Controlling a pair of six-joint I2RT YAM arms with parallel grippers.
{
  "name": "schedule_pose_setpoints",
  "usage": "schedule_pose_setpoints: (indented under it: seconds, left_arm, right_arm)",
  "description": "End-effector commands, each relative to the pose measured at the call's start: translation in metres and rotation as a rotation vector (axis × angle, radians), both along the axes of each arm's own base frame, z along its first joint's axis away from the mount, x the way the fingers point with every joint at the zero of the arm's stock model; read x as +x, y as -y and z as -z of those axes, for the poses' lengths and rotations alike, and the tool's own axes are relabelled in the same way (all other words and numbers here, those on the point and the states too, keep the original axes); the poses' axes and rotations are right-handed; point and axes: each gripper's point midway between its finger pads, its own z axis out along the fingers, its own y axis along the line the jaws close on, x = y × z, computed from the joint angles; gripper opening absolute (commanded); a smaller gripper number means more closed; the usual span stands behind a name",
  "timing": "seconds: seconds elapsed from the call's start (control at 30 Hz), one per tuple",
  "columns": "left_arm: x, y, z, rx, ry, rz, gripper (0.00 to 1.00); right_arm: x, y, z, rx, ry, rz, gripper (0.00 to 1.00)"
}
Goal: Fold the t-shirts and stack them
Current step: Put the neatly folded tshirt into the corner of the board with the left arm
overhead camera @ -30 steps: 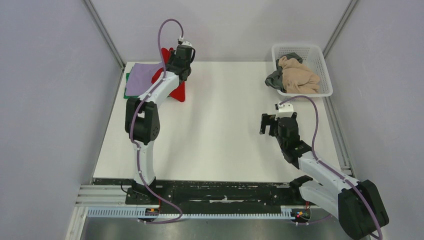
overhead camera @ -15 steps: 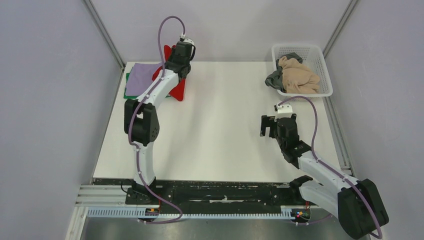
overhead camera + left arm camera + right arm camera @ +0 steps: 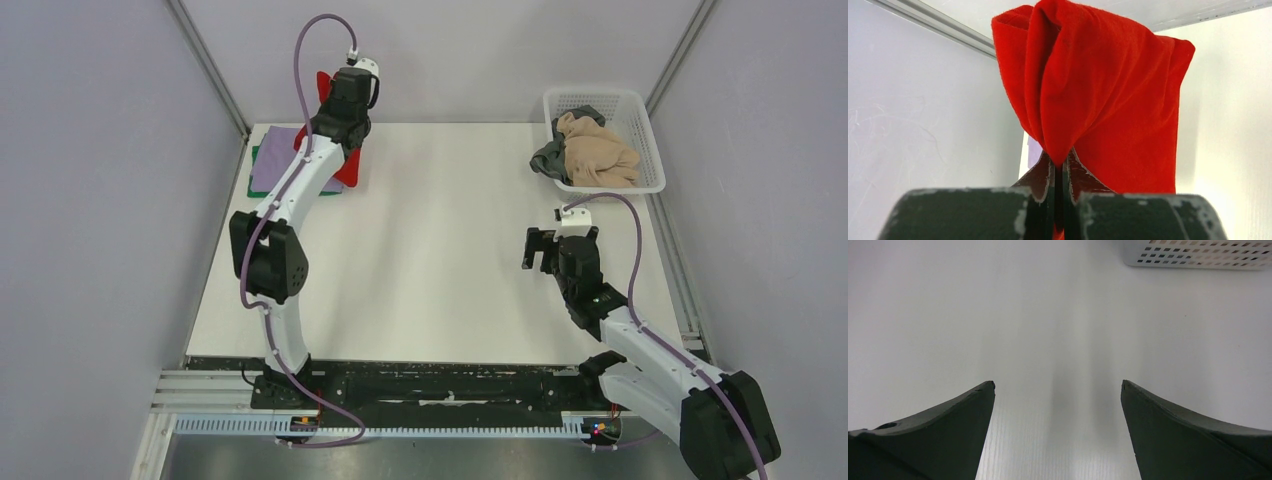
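Two shirts are stacked on the bench (image 3: 440,260), well left of the basket (image 3: 655,160): the lilac t-shirt (image 3: 272,155) lies folded on the green t-shirt (image 3: 254,180). The left claw (image 3: 1063,167) pinches the bunched red t-shirt (image 3: 1098,90), raised over that stack and not yet laid down. The right claw (image 3: 1058,390) hangs spread and empty near the basket. The beige and grey garments (image 3: 598,155) inside it look unfolded. I judge the task roughly half done.

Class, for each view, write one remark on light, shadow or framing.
Top external: even soft light, no hard shadows on the table. Left wrist: the red t-shirt fills the middle of the frame, its folds shaded, pinched in the left gripper. Right wrist: a pale grey shadow band runs up the table ahead of the open right gripper; the basket is cropped at the top.
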Motion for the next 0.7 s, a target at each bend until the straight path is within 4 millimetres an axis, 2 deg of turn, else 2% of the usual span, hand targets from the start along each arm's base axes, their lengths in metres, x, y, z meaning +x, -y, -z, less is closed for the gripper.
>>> schedule_pose_setpoints:
  seconds: [0.0, 0.23, 0.67]
  left_arm:
    - [0.0, -0.005, -0.036, -0.038, 0.083, 0.009, 0.02]
    - [0.012, -0.014, -0.006, -0.05, 0.035, 0.022, 0.02]
    - [0.047, -0.054, 0.042, -0.071, 0.002, -0.014, 0.02]
  right_arm:
    - [0.005, 0.006, -0.012, 0.013, 0.039, 0.048, 0.98]
    - [0.004, 0.01, -0.009, 0.0, 0.026, 0.063, 0.98]
    - [-0.005, 0.027, 0.0, -0.043, -0.002, 0.134, 0.98]
